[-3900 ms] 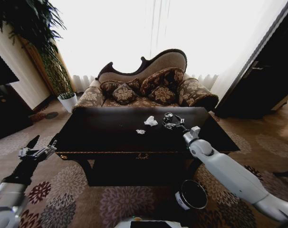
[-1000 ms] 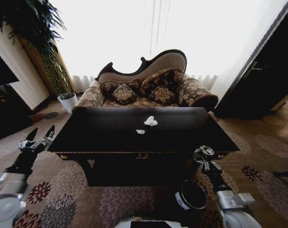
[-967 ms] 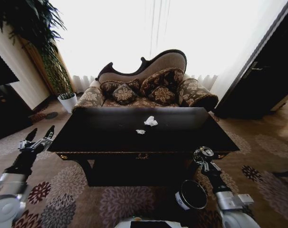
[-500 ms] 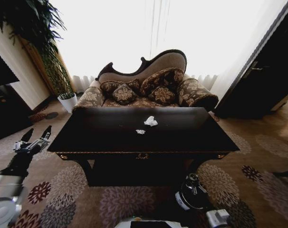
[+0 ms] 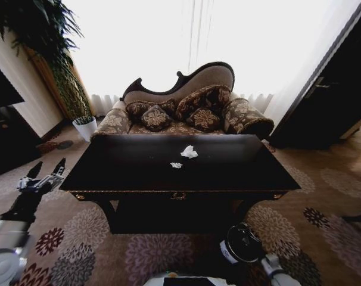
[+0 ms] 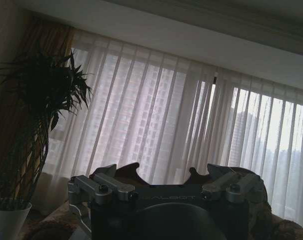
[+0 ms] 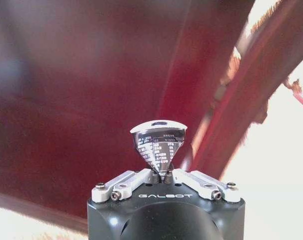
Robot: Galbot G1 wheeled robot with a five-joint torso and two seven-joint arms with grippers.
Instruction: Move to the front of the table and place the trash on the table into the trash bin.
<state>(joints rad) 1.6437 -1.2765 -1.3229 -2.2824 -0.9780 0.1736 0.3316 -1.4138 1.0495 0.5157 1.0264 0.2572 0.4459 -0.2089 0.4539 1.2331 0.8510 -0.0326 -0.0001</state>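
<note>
Paper wads sit on my table [image 5: 228,173]: the bigger wad [image 5: 189,152] near the middle toward the far edge, the smaller wad [image 5: 176,165] just in front of it and a little left. My right gripper [image 7: 164,175] has its fingers pinched together on the crushed can [image 7: 158,142], which stands up between the tips with its printed label facing the wrist camera and the table's red-brown wood behind it. From the head camera I see that arm low at the bin [image 5: 242,244], which stands on the carpet below the table's front edge, toward the right corner; the can itself I cannot pick out there against the dark bin. My left gripper [image 5: 42,174] hangs off the table's left end with its fingers spread apart and nothing between them.
</note>
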